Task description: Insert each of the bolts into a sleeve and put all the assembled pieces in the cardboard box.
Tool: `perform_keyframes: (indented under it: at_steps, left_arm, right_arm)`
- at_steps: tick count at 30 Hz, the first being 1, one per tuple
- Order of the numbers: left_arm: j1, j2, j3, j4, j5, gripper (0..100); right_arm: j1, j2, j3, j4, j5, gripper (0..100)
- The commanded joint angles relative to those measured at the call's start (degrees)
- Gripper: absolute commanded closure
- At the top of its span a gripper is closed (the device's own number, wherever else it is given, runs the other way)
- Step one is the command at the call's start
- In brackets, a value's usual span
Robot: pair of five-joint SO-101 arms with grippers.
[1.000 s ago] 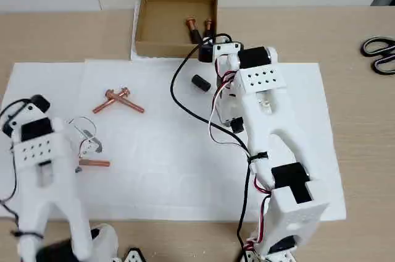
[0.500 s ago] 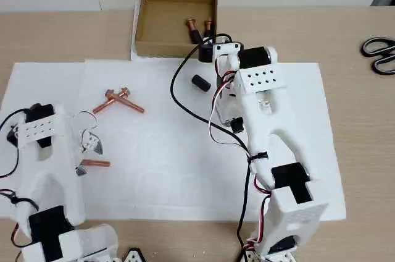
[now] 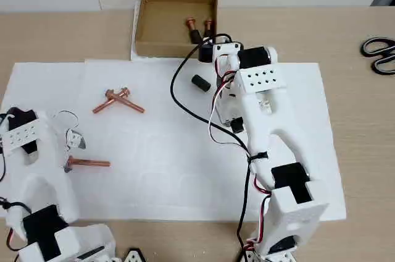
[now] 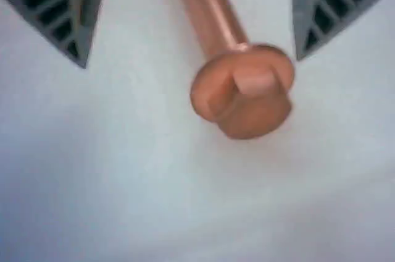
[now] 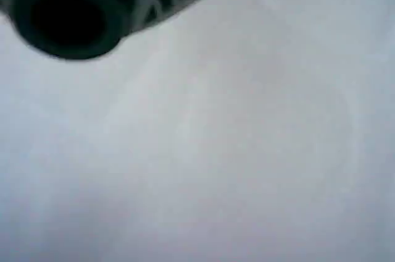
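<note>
left tool (image 4: 191,55) open astride bolt (image 4: 241,92), side gaps

Left claw (image 4: 191,59) spread wide, right arm (image 3: 262,89) stretched forward

Over the last second the left arm has drawn back to the left, and its gripper (image 3: 70,152) went left with it along the loose bolt (image 3: 89,163). The open fingers (image 4: 68,8) now stand at both sides of the bolt's head end, so more of its shaft lies uncovered.

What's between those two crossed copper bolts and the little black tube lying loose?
High view: bare white sheet, crossed near the loose sleeve by a looping black cable.
</note>
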Motion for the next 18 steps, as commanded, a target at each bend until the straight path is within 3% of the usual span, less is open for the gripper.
perform_keyframes:
  at_steps: [1,8,14,18]
  left_arm:
    - [-0.1,-0.3,-1.4,-1.5,0.3,80]
    - [-0.1,-0.3,1.9,-3.2,0.2,80]
    - [-0.1,-0.3,2.0,-3.3,0.2,91]
    - [0.0,-0.3,2.0,-3.3,0.2,93]
  right_arm:
    - [0.2,-3.8,-0.3,0.0,0.6,99.5]
    - [0.2,-3.8,-0.3,0.0,0.6,99.5]
    - [0.2,-3.8,-0.3,0.0,0.6,99.5]
    - [0.2,-3.8,-0.3,0.0,0.6,99.5]
